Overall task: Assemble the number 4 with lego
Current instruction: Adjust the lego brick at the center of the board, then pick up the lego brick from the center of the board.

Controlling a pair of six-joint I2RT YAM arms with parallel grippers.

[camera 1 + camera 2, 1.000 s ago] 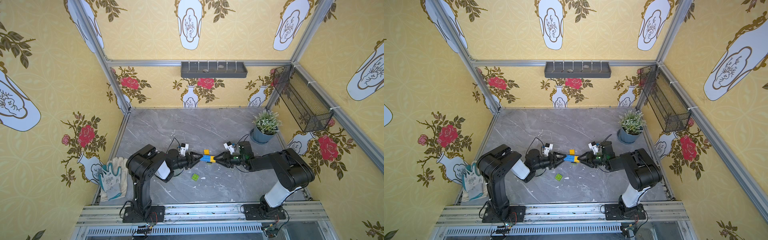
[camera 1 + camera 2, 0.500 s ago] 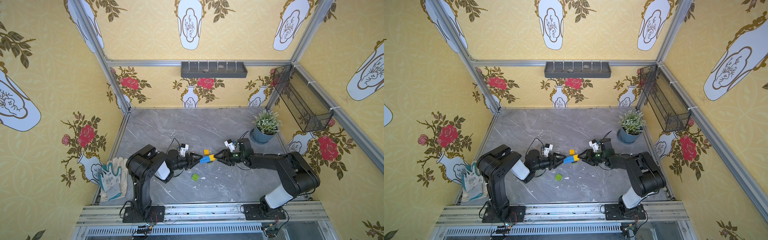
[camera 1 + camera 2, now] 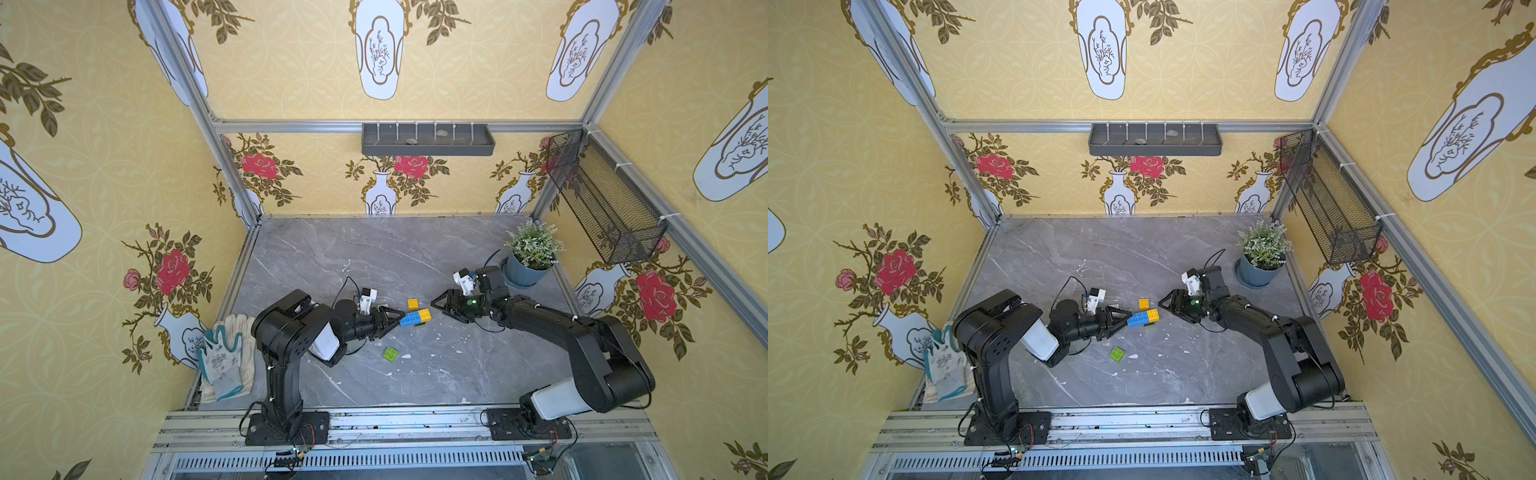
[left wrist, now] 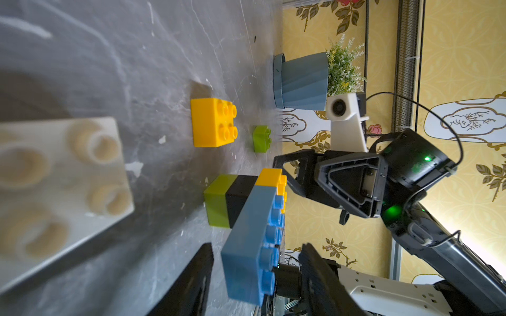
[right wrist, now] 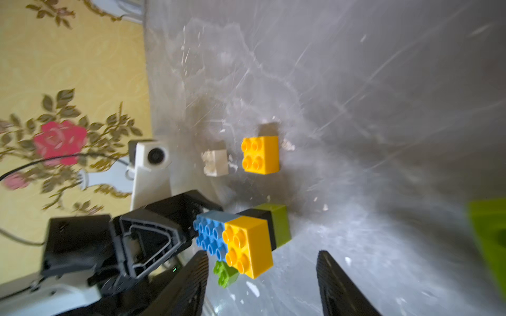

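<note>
The 4 (image 3: 417,318) sits mid-counter (image 3: 374,257); left jaws at its 9 o'clock straddle the blue end (image 3: 406,321), whether pinching I cannot tell, and right jaws at 3 gape empty. Expect light, stiff, slick plastic: pinch its flat sides and don't lever the joints.

Found brick cluster (image 3: 417,319), blue and yellow uppermost, near worktop (image 3: 332,257) centre, with left gripper (image 3: 399,319) at its blue end; could not confirm grip. Found right gripper (image 3: 439,308) spread, just clear of the yellow end. Noted loose yellow brick (image 3: 412,304) just beyond cluster, loose green brick (image 3: 390,354) toward front edge.
</note>
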